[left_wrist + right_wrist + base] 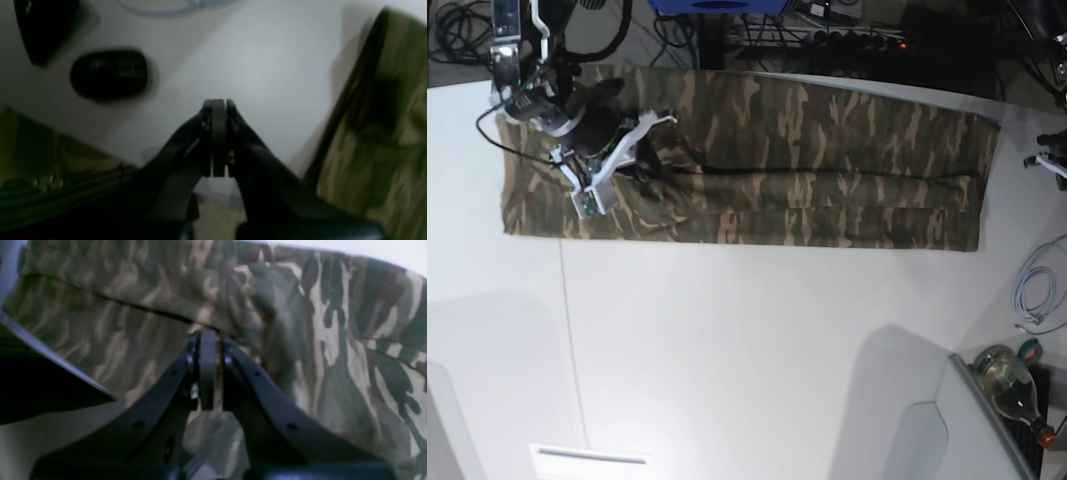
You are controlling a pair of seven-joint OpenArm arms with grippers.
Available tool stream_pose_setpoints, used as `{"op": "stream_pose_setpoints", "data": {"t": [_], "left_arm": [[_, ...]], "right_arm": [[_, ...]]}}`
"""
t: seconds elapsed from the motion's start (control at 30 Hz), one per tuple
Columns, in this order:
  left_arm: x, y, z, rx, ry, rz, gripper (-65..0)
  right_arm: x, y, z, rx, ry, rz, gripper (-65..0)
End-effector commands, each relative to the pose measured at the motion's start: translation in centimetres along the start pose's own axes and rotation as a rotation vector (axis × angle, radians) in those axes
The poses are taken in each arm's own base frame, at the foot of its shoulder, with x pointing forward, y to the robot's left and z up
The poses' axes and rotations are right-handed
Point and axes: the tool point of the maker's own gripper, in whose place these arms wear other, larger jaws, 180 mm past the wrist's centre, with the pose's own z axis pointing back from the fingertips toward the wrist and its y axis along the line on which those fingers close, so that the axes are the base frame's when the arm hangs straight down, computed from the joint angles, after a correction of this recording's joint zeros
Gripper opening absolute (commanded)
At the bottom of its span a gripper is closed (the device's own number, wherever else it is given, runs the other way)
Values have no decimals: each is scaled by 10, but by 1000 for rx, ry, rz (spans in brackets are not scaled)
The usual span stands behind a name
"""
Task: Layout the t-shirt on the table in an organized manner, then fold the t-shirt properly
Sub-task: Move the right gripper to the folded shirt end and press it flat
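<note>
The camouflage t-shirt (827, 160) lies as a long flat band across the far side of the white table (747, 340). Along its length runs a dark fold line (847, 173). My right gripper (655, 162) is over the shirt's left part. In the right wrist view its fingers (207, 350) are pressed together, tips at the fold edge (100, 296); whether cloth is pinched I cannot tell. In the left wrist view my left gripper (218, 103) is shut and empty above bare table (260, 66). There the shirt's edge (377, 140) lies to its right.
In the left wrist view a black mouse-shaped object (108, 75) and another black item (46, 26) lie on the table beyond the gripper. In the base view a white cable (1037, 290), a bottle (1005, 375) and a grey panel (927, 430) are at the right; cables crowd the far edge.
</note>
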Motion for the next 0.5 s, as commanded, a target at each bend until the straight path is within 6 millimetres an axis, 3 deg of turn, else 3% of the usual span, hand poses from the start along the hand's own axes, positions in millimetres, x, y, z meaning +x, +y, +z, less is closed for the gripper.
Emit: {"op": "stream_pose_setpoints", "data": {"t": [0.0,0.13,0.23,0.47], "left_arm": [[15,5,3,-10,-44,-27,-650],[2,-12,3,-93,-19,-44,-650],[-7,-18,1,-123,2,-42,-650],[-11,-22,0,-132,10,-39,-650]], "right_arm": [[2,-8,-3,-6,-6,-9,-627],[-27,-18,-18,-6,78,-53,-627],[-33,-18,-20,-2,93,-63,-627],[18,1,12,2,-62,30,-629]]}}
